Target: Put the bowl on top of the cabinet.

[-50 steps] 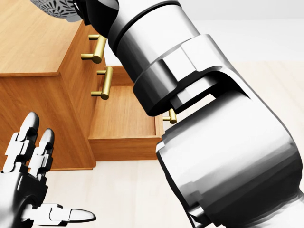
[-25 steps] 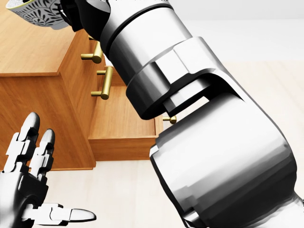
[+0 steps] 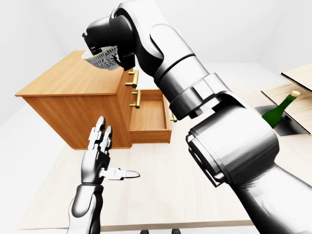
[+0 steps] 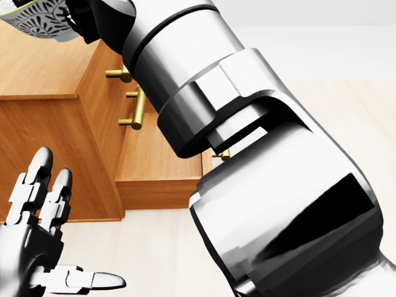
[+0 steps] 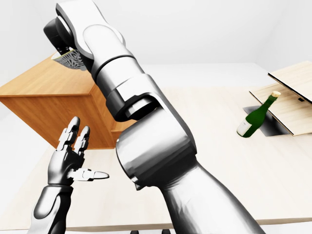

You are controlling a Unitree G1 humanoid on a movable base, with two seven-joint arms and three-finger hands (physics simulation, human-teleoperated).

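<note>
Your right hand (image 3: 105,41) sits at the upper left of the left-eye view, dark and clamped round the rim of the patterned bowl (image 3: 101,60) — the fingers close over its edge, and the grey-and-white floral underside shows below them. The bowl hangs over the right part of the wooden cabinet (image 3: 73,80) top, tilted, and you cannot tell from these views whether its base touches the wood or hovers just above it. In the head view the bowl only shows as a sliver at the top left corner, with the right arm filling most of the frame.

Your left hand (image 3: 100,156) stands in the lower left of the left-eye view, fully open: the two long fingers point up and slightly apart, the thumb juts out to the right, and nothing is in it or touching it. It is well below the cabinet top, in line with the cabinet's lower side panel.

The cabinet's bottom drawer (image 3: 150,117) is pulled out toward the right of the frame, and brass handles (image 3: 134,80) show on the drawer fronts above it. A green bottle (image 5: 257,116) stands tilted at the far right of the right-eye view — beside a pale wooden panel (image 5: 290,92), well apart from both hands.
</note>
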